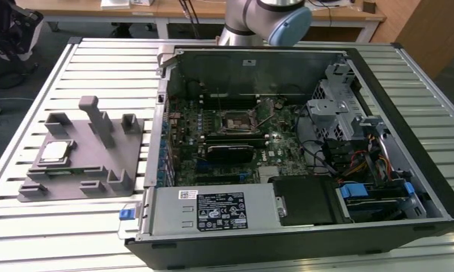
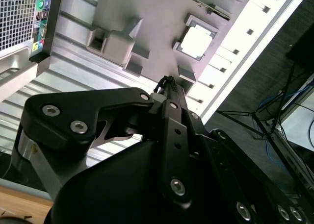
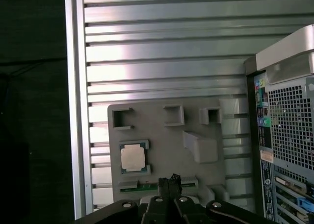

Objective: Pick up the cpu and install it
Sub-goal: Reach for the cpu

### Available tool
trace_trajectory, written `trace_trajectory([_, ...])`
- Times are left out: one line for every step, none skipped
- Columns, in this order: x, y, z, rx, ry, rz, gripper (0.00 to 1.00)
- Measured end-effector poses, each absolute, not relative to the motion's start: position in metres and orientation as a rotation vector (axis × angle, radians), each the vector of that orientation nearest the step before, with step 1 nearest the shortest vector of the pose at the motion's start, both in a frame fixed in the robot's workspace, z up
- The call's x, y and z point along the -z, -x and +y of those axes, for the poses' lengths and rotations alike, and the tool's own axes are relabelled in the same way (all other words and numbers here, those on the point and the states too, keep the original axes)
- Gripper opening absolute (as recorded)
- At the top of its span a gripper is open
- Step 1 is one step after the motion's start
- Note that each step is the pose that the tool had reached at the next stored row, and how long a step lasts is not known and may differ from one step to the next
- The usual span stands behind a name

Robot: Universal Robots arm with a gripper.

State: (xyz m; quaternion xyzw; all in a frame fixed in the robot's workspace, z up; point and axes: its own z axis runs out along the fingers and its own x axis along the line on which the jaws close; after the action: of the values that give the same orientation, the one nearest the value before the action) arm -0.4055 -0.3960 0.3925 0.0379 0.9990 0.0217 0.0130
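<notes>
Poised over the gray holder (image 1: 90, 177) with the gripper (image 3: 170, 181) pinched closed on nothing, tips aimed down. Approach stage, by the look of it: no contact made.

Lying flat in a square nest of that holder, shiny side up: the cpu (image 1: 55, 151). Penned by low corner blocks, probably to fix its place while leaving its edges free for a grasp. Seen in both wrist views as cpu (image 3: 133, 158) (image 2: 197, 40) near the gripper tips (image 2: 167, 82) but apart from them.

Parked on the slatted table (image 1: 75, 232) at the exterior view's left of the open case (image 1: 408, 107), well apart from the socket (image 1: 234, 120) mid-board. Laid on its side with the panel off, presumably to give reach from above. Not yet installed.
</notes>
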Motion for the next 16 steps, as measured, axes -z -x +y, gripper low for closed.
trace_trajectory([-0.392,0.408,-0.396,-0.068,-0.118,3.112,0.11])
trace_trajectory([-0.392,0.41,-0.396,-0.068,-0.118,3.112,0.11])
trace_trajectory([-0.392,0.413,-0.396,-0.068,-0.118,3.112,0.11])
trace_trajectory([-0.392,0.416,-0.396,-0.068,-0.118,3.113,0.11])
trace_trajectory([-0.392,0.418,-0.396,-0.068,-0.118,3.112,0.11])
trace_trajectory([-0.392,0.421,-0.396,-0.068,-0.118,3.113,0.11])
trace_trajectory([-0.392,0.423,-0.396,-0.068,-0.118,3.113,0.11])
trace_trajectory([-0.392,0.426,-0.396,-0.068,-0.118,3.112,0.11])
trace_trajectory([-0.392,0.429,-0.396,-0.068,-0.118,3.112,0.11])
trace_trajectory([-0.392,0.431,-0.396,-0.068,-0.118,3.113,0.11])
trace_trajectory([-0.392,0.434,-0.396,-0.068,-0.118,3.112,0.11])
trace_trajectory([-0.392,0.436,-0.395,-0.068,-0.118,3.112,0.11])
trace_trajectory([-0.392,0.439,-0.395,-0.068,-0.118,3.112,0.11])
trace_trajectory([-0.392,0.441,-0.395,-0.068,-0.118,3.112,0.11])
trace_trajectory([-0.392,0.443,-0.395,-0.068,-0.118,3.113,0.11])
trace_trajectory([-0.392,0.444,-0.395,-0.068,-0.118,3.113,0.11])
